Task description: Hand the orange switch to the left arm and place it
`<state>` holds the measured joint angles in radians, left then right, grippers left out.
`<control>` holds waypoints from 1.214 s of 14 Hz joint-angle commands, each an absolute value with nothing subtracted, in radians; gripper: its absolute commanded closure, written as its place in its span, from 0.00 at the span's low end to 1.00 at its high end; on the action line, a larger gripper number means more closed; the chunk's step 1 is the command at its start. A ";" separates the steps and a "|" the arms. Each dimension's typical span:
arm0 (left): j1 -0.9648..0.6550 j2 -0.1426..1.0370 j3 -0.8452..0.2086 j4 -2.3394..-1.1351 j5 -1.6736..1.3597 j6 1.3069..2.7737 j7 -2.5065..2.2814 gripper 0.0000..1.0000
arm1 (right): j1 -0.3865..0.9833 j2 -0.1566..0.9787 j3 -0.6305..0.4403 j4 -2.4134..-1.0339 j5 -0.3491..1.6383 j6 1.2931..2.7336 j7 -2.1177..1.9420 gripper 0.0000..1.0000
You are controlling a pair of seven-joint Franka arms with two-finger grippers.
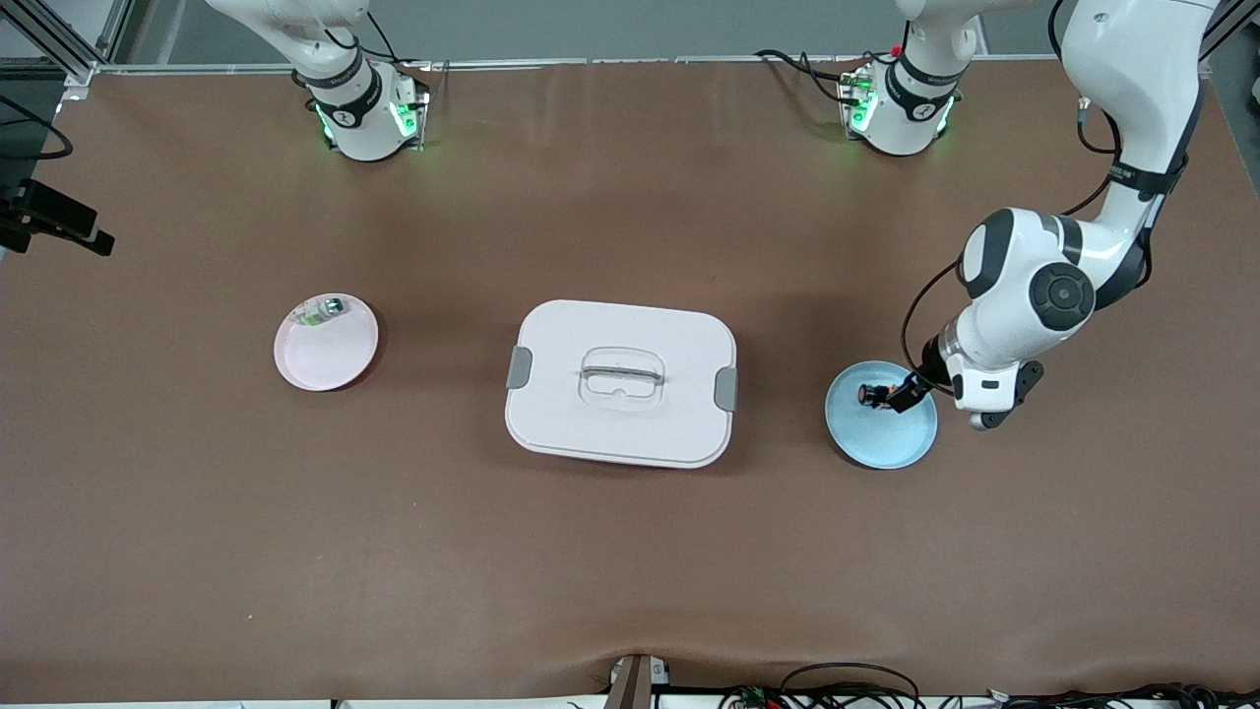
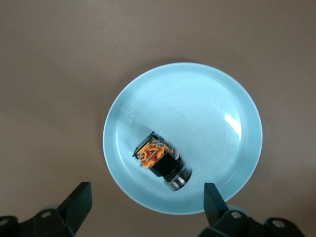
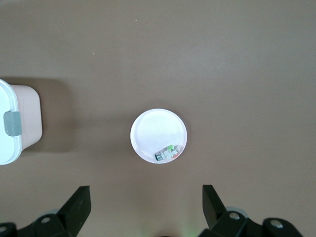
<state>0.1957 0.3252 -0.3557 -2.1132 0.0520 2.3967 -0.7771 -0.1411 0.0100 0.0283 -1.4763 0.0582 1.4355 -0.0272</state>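
Left gripper (image 2: 145, 200), jaws apart, over orange switch (image 2: 162, 160).

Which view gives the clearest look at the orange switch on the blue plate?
The left wrist view: the orange switch lies large and unobstructed on the blue plate, between the open left gripper fingers. The front view shows it only as a tiny speck. The right wrist view does not show it.

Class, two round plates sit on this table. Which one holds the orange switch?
The blue plate, toward the left arm's end of the table, holds the orange switch. The pink plate holds only a pale whitish-green part.
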 commanded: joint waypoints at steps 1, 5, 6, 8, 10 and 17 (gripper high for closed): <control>0.199 0.267 -0.347 -2.167 0.014 2.416 -0.538 0.00 | -0.153 -0.002 0.031 -1.474 0.066 1.434 -0.025 0.00; 0.201 0.238 -0.330 -2.181 0.012 2.416 -0.297 0.00 | -0.155 -0.002 0.031 -1.474 0.064 1.450 -0.025 0.00; 0.204 0.229 -0.328 -2.183 0.012 2.416 -0.251 0.00 | -0.158 -0.002 0.031 -1.474 0.066 1.451 -0.025 0.00; 0.206 0.198 -0.324 -2.186 0.009 2.415 -0.235 0.00 | -0.160 -0.002 0.031 -1.474 0.066 1.450 -0.025 0.00; 0.207 0.151 -0.324 -2.187 0.006 2.411 -0.235 0.00 | -0.161 -0.002 0.031 -1.474 0.064 1.451 -0.025 0.00; 0.265 -0.044 -0.328 -2.247 0.005 2.372 -0.230 0.00 | -0.160 -0.002 0.032 -1.474 0.051 1.462 -0.026 0.00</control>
